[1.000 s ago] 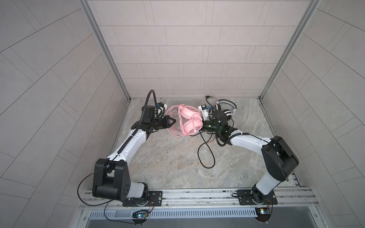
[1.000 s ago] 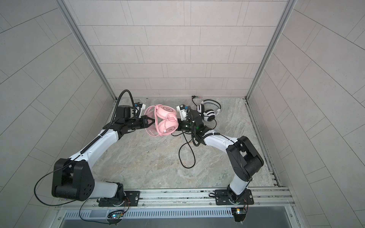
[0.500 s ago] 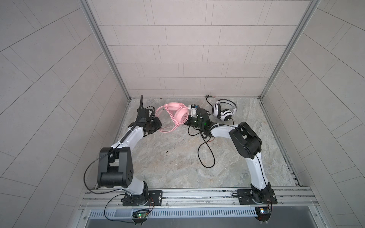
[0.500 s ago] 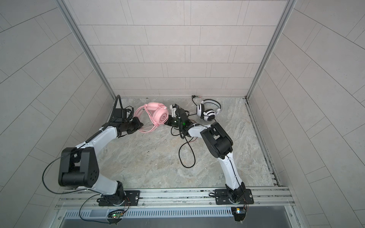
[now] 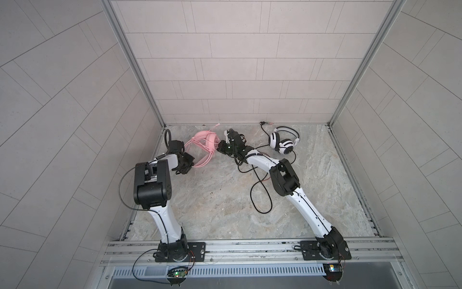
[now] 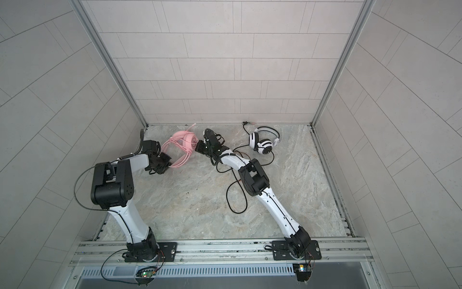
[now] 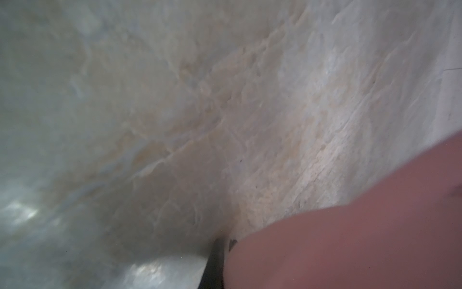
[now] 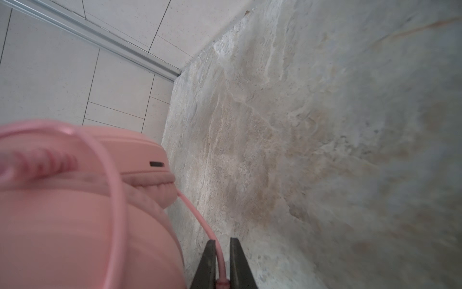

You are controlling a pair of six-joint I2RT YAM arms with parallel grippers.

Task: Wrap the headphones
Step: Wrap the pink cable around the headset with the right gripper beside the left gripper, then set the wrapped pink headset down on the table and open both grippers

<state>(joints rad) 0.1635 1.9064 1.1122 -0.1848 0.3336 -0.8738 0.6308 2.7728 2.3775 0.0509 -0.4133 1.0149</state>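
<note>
1. Worktop: matte stone-look slab with beige-grey veining. The grain looks rough in the wrist views. Pale tiled walls stand around it.
2. Pink headset: sits near the far left corner of the worktop. It has smooth rounded plastic ear cups with soft, wrinkled padding. The cups lie toward the far edge, and a thin headband arcs out toward the left gripper.
3. Pink cable: thin, round and rubbery. Several loops drape over the cups and band in both top views.
4. Left gripper: closed, clamped on the low end of the headband. The left wrist view shows only a dark finger beside a blurred pink mass.
5. Right gripper: two dark wedge-shaped fingers are pinched round the pink cable, just beside a cup. In both top views it sits right against the cups.
6. White-and-black headset: lies near the far edge, right of the middle and well apart from both grippers. It has glossy striped cups and a slim white band.
7. Black cable: thin and slack. It snakes from that headset toward the middle of the worktop, passes under the right arm and ends in a long narrow loop.
</note>
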